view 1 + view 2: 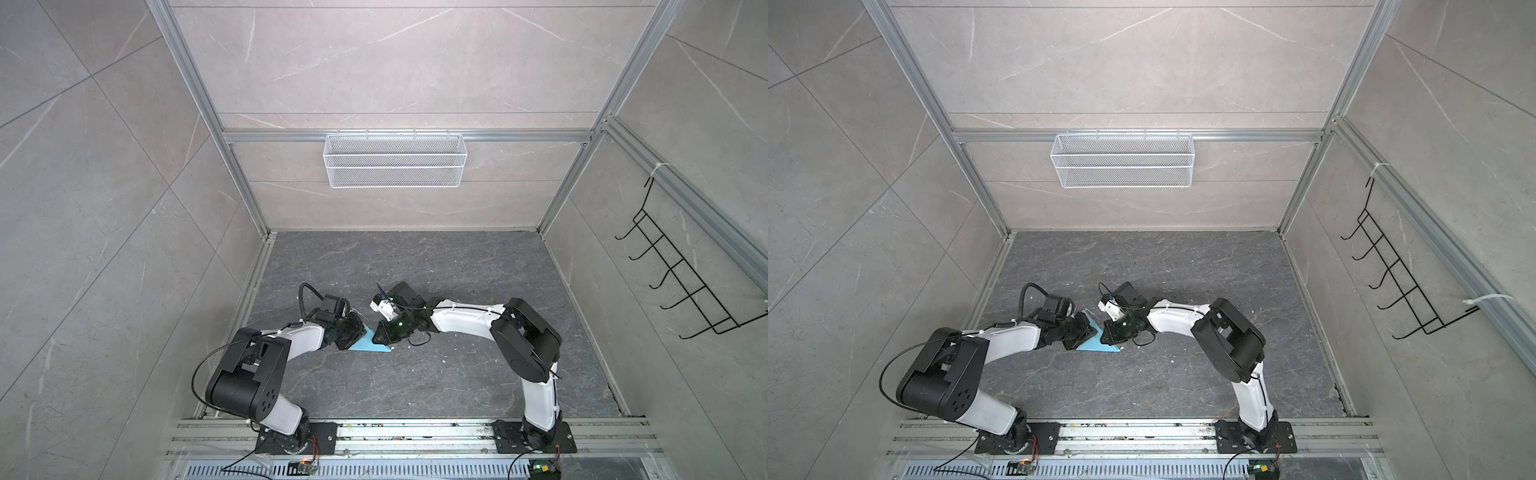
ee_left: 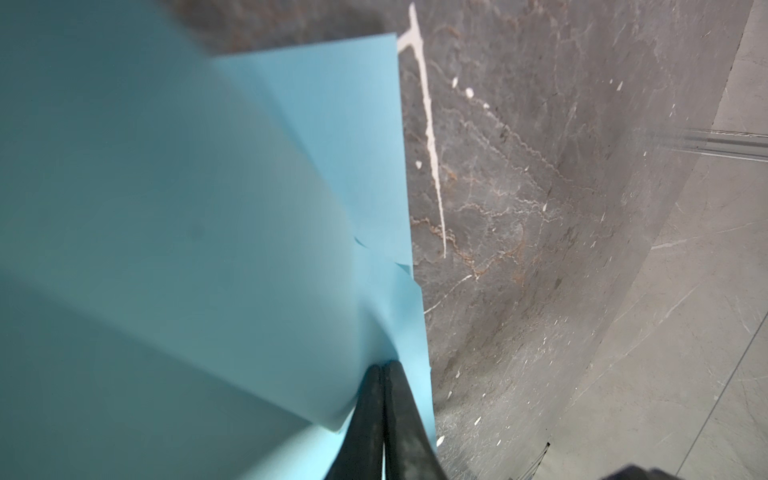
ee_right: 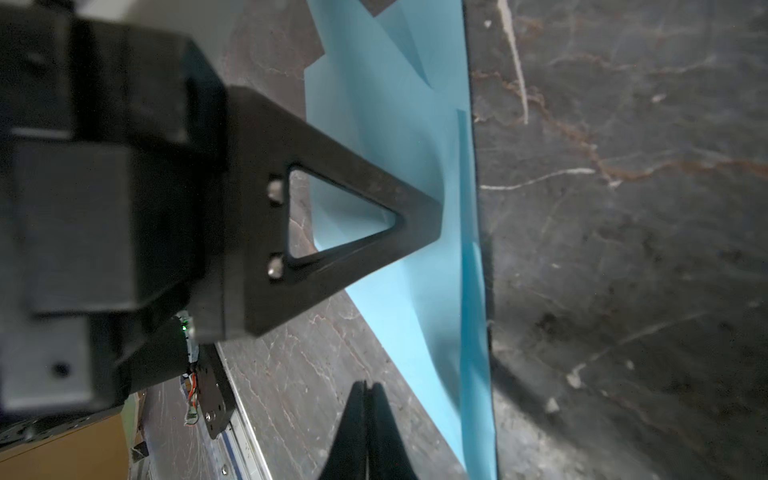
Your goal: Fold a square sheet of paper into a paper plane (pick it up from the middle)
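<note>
Left pincer [image 2: 383,368] clamped on folded blue paper [image 2: 324,145] — right pincer [image 3: 365,386] together beside it — wall basket [image 1: 395,178] beyond.

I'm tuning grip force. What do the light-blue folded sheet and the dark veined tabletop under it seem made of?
The light-blue folded sheet looks like thin matte paper: sharp creases, a soft curl, no glare. The dark grey veined tabletop looks like stone or stone-look tile, smooth, with pale and rusty veins; which one is unclear.
</note>
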Motion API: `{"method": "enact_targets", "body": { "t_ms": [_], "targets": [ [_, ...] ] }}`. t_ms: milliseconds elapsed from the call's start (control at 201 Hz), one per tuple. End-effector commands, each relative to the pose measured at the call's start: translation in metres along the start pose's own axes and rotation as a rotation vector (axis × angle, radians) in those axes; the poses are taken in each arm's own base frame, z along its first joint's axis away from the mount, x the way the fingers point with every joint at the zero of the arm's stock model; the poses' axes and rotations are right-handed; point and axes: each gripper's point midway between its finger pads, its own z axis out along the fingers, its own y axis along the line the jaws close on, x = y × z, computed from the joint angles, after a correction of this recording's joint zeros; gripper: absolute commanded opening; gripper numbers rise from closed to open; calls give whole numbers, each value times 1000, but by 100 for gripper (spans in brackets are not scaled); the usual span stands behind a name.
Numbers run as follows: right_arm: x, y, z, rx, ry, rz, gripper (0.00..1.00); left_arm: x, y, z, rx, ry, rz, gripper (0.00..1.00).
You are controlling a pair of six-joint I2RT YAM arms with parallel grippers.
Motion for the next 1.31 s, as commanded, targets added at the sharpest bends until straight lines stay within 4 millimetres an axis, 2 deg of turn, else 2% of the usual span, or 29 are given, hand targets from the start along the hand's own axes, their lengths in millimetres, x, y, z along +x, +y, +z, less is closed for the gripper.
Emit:
{"method": "enact_targets", "body": {
  "t_ms": [0, 169, 493, 752, 846, 1090, 1309],
  "targets": [
    [-6, -4, 7, 16, 10, 40, 7, 9, 37, 6, -137, 25, -63, 9],
    [-3, -9, 15, 22, 36, 60, 6, 9, 38, 6, -139, 27, -66, 9],
    [10, -31, 22, 82, 76, 103, 5, 9, 40, 5, -147, 23, -70, 9],
    [14, -42, 18, 74, 79, 143, 6, 9, 42, 6, -152, 24, -69, 9],
    [14, -39, 17, 39, 73, 158, 6, 9, 41, 5, -152, 25, -66, 9],
    [0, -16, 9, -56, 36, 132, 7, 9, 42, 5, -153, 24, -64, 9],
    [-2, -26, 12, -34, 27, 179, 7, 10, 41, 4, -152, 27, -58, 9]
  ]
}}
